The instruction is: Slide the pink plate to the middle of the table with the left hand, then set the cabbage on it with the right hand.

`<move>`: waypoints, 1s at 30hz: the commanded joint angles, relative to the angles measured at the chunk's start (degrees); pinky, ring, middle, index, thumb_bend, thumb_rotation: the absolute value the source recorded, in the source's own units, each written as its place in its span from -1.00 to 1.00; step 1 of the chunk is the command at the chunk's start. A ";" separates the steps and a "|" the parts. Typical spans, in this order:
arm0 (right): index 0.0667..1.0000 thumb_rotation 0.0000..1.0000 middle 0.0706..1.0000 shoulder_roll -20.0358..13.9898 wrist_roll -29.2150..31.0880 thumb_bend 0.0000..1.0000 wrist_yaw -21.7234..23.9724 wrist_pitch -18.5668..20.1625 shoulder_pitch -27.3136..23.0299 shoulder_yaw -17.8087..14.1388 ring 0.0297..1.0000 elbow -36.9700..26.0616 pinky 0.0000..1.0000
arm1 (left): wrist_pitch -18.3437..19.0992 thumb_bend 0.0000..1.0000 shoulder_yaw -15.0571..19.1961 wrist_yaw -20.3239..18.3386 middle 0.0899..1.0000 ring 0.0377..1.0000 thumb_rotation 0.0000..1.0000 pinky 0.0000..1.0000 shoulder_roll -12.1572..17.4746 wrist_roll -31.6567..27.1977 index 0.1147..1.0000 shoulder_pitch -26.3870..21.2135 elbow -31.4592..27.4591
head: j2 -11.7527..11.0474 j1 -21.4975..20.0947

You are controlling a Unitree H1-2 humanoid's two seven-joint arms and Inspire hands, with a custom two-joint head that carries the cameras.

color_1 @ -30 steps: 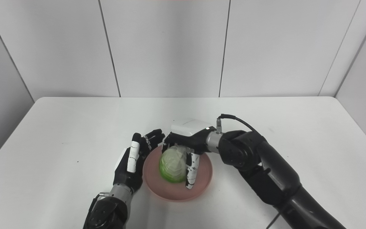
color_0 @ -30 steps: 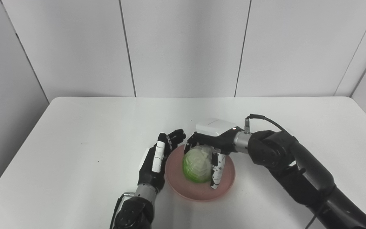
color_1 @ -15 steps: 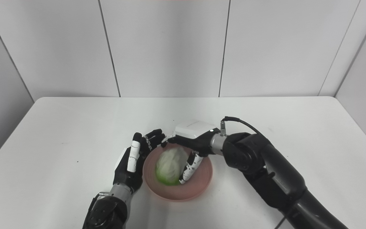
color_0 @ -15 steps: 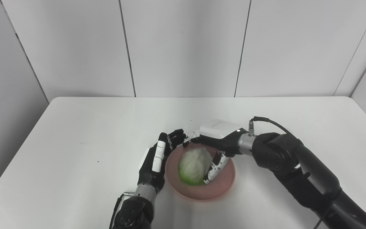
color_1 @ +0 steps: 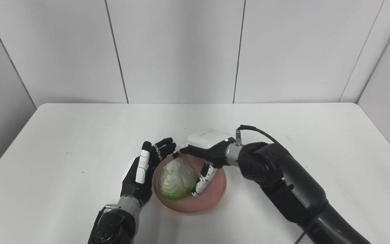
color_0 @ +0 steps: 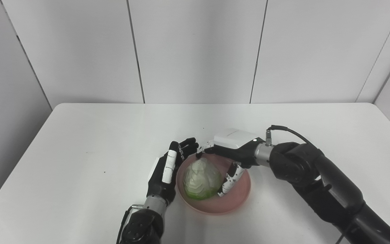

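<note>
Pink plate (color_0: 239, 198) near the front middle of the white worktop (color_0: 80, 142). Cabbage (color_0: 200, 179), pale green, lying in the left half of the plate, tilted toward the left rim. Right hand (color_0: 230, 154) poised over the plate's far side, palm down, fingers (color_0: 230, 176) close together and curled, tips just at the cabbage's top; thumb reaching down just beside the cabbage's right flank, contact not discernible. Left hand (color_0: 166, 173) standing edgewise on the worktop just beside the plate's left rim, fingers (color_0: 185, 145) extended and slightly apart, holding nothing; touch with the rim not resolvable. Right forearm entering from the lower right corner; grey wall panels behind.
</note>
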 commanded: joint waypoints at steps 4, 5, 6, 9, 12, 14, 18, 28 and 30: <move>0.58 -0.34 0.68 0.07 6.36 1.00 -3.37 -1.14 -0.35 -6.03 0.70 -3.21 0.45 | 0.19 0.73 0.23 0.10 0.51 0.69 0.85 0.97 0.40 -0.03 0.39 -0.25 -0.27 | -0.15 -0.08; 0.58 -0.34 0.67 0.19 7.67 1.00 -4.09 -1.24 0.18 -7.18 0.70 -3.40 0.43 | 0.04 0.73 0.29 0.02 0.52 0.69 0.85 0.98 0.46 -0.11 0.39 -0.27 -0.17 | -0.23 -0.12; 0.58 -0.32 0.66 0.29 9.14 1.00 -4.80 -1.40 0.77 -8.37 0.68 -3.56 0.39 | -0.10 0.73 0.34 -0.03 0.52 0.69 0.85 0.97 0.51 -0.12 0.39 -0.29 -0.08 | -0.23 -0.13; 0.61 -0.06 0.69 0.41 12.12 1.00 -7.29 -2.38 2.57 -11.35 0.69 -4.17 0.42 | -0.39 0.75 0.48 0.06 0.51 0.70 0.83 0.94 0.60 -0.04 0.39 -0.26 -0.03 | -0.24 -0.17; 0.68 0.13 0.75 1.70 16.71 1.00 -10.97 -3.49 5.22 -15.22 0.79 -3.82 0.56 | -1.43 0.77 0.87 0.78 0.54 0.71 0.81 0.93 0.43 0.35 0.38 -0.24 0.00 | -0.20 -0.28; 0.73 0.30 0.80 3.22 19.05 0.97 -14.46 -3.69 7.80 -18.04 0.84 -3.50 0.65 | -3.41 0.76 0.97 1.88 0.58 0.73 0.81 0.91 0.34 1.68 0.39 -0.19 0.30 | -0.24 -0.34; 0.79 0.71 0.73 8.08 25.34 0.83 -21.66 -5.34 12.61 -23.83 0.74 -0.96 0.64 | -6.92 0.68 0.95 3.91 0.79 0.88 0.86 0.98 0.27 4.24 0.64 0.11 0.75 | -0.17 -0.38; 0.82 0.82 0.72 22.39 39.98 0.79 -34.24 -3.92 19.69 -33.91 0.70 4.32 0.71 | -11.05 0.69 1.16 7.43 1.00 1.00 0.77 1.00 0.47 7.21 1.00 0.22 1.98 | 0.14 -0.92; 0.85 0.85 0.75 23.50 40.95 0.86 -35.56 -4.72 20.27 -34.42 0.74 5.45 0.77 | -11.64 0.68 0.97 7.44 1.00 1.00 0.78 1.00 0.68 7.32 1.00 0.18 2.29 | 0.14 -0.92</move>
